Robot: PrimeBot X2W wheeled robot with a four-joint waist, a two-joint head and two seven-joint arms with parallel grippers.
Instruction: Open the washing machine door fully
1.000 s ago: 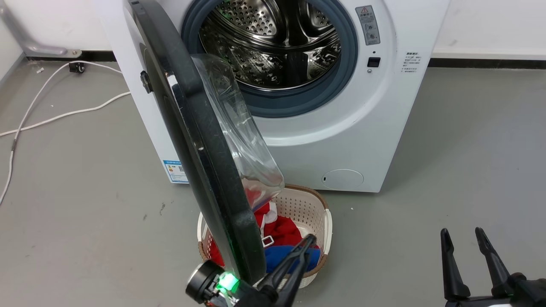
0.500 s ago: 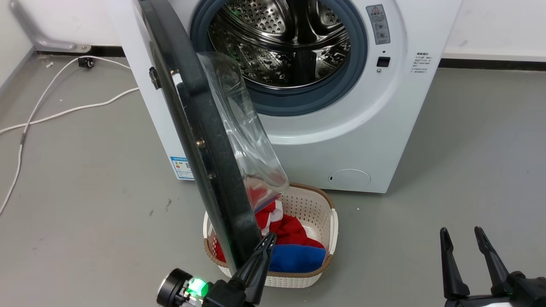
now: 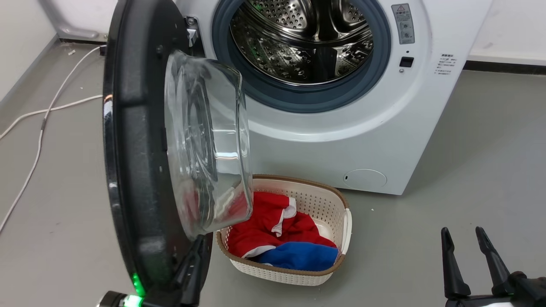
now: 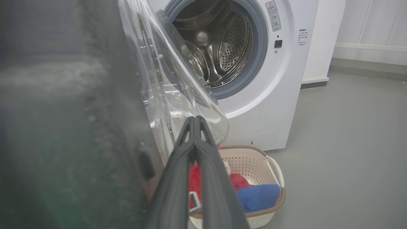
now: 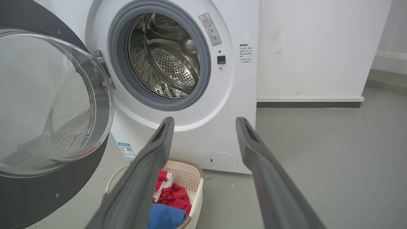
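Note:
The washing machine (image 3: 362, 128) is white, and its steel drum (image 3: 307, 38) lies exposed. The washing machine door (image 3: 132, 149), a black disc with a clear glass bowl (image 3: 204, 140), stands swung out to the left, its inner side turned right. My left gripper (image 3: 199, 247) is shut with nothing between its fingers and rests against the lower inner rim of the door. From the left wrist, the shut fingers of the left gripper (image 4: 194, 119) point past the blurred door (image 4: 63, 127). My right gripper (image 3: 467, 232) is open at the lower right, away from the machine. The right gripper (image 5: 204, 122) faces the machine's front.
A cream laundry basket (image 3: 345, 221) with red and blue clothes sits on the floor before the machine, just right of the door's lower edge. A white cable (image 3: 38, 140) trails over the grey floor at left. A white wall (image 5: 318, 47) stands right of the machine.
The door has swung further out to the left, showing more of its inner face. My left gripper went left and down with its rim. The camera shifted too. The right gripper kept still.

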